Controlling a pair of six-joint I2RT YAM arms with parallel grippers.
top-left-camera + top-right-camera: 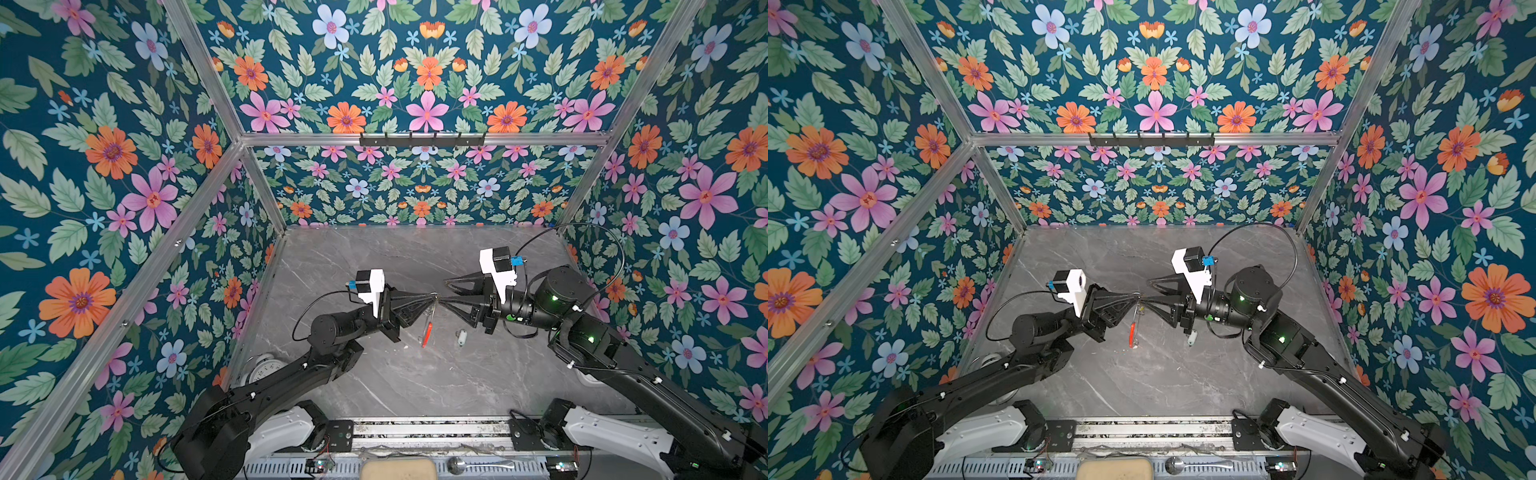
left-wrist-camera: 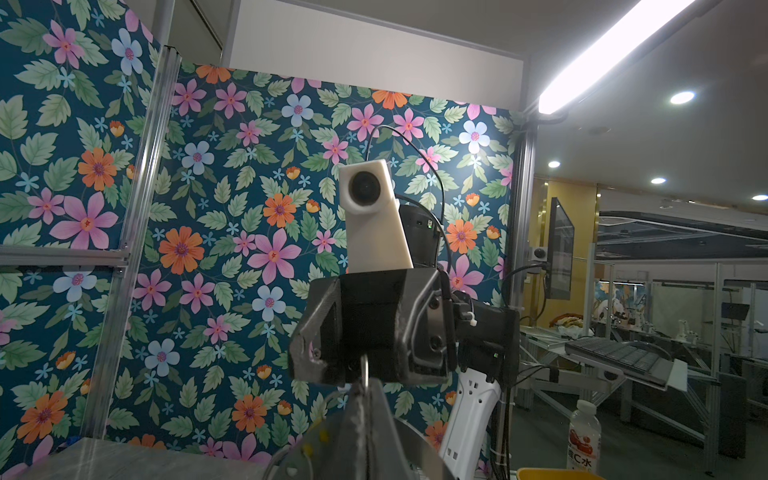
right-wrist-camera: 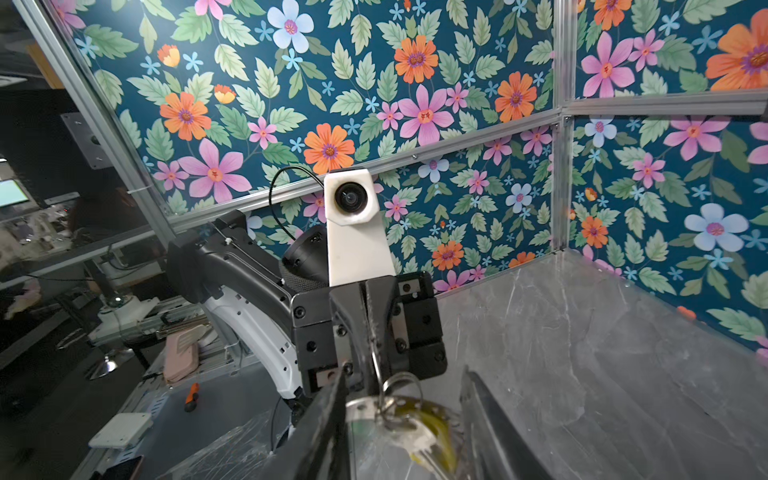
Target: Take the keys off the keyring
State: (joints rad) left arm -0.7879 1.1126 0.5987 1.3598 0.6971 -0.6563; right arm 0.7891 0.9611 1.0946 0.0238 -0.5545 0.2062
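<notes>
In both top views my left gripper point(image 1: 433, 296) point(image 1: 1137, 296) is shut on the top of the keyring, which hangs edge-on above the table. Its red section point(image 1: 427, 332) point(image 1: 1132, 332) points down. My right gripper point(image 1: 444, 291) point(image 1: 1147, 290) faces it tip to tip, its jaws open. In the right wrist view a silver key with a yellow tag point(image 3: 428, 419) and a small silver ring point(image 3: 401, 380) hang between the spread fingers point(image 3: 328, 407). The thin hoop wire point(image 3: 375, 353) rises into the left gripper. A key with a pale tag point(image 1: 461, 337) lies on the table.
The grey marble table point(image 1: 374, 374) has floral walls on three sides. A white clock point(image 1: 262, 370) lies at the front left under the left arm. A black hook rail point(image 1: 422, 140) is fixed to the back wall. A spoon point(image 1: 478, 464) rests at the front edge.
</notes>
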